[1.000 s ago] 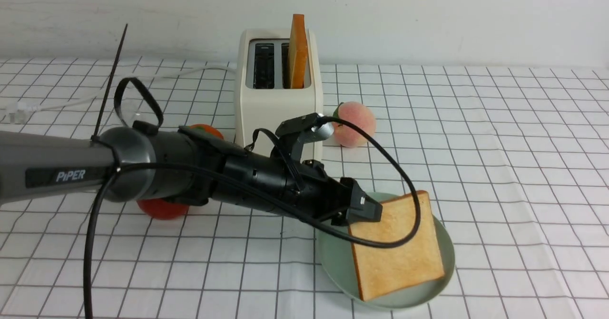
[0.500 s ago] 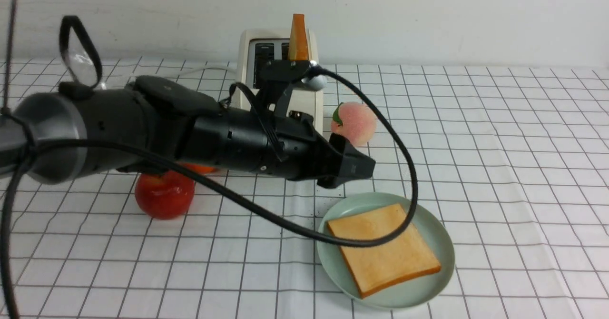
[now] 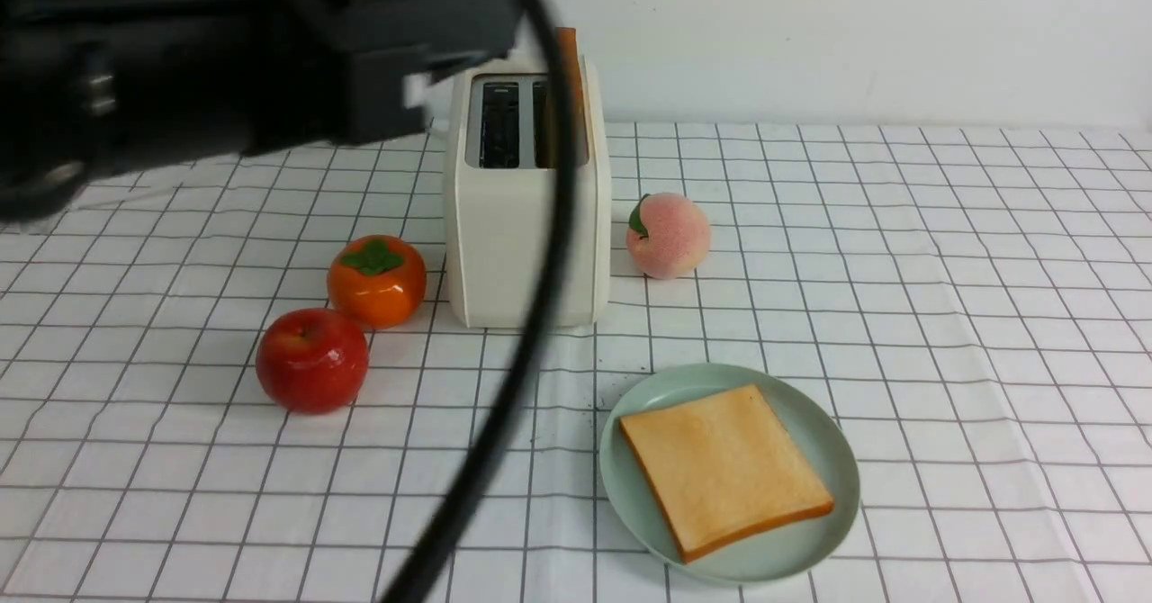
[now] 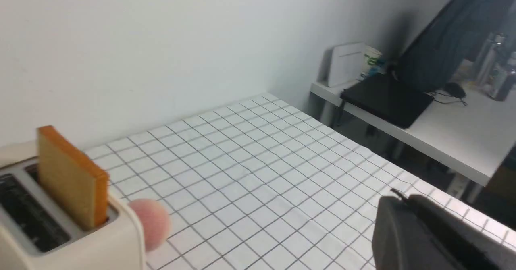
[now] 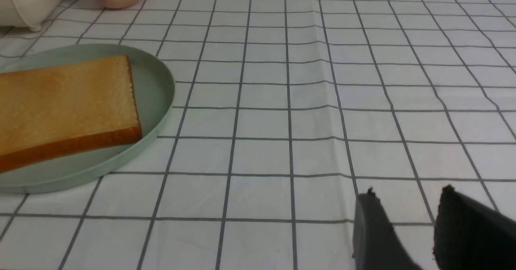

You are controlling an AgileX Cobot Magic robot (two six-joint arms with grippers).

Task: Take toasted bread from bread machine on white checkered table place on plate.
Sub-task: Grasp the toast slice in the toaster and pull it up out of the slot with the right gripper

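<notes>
One toast (image 3: 724, 468) lies flat on the plate (image 3: 810, 423), which sits on the table (image 3: 945, 315) in front of the toaster (image 3: 495, 243) and a little to its right. The other toast (image 4: 68, 177) stands upright in the toaster's right slot, with its top half above the rim; the left slot shows empty.

A peach (image 3: 668, 236) rests just right of the toaster. A persimmon (image 3: 376, 281) sits just to its left, and an apple (image 3: 311, 360) is close in front of that.

The left gripper (image 3: 486, 31) is a dark blur high beside the toaster's top. Its claw is shut. Its cable (image 3: 504, 387) hangs across the front view.

The right gripper (image 5: 408, 190) sits low over bare cloth, well apart from the plate. Its claw is narrowly parted and holds nothing.
</notes>
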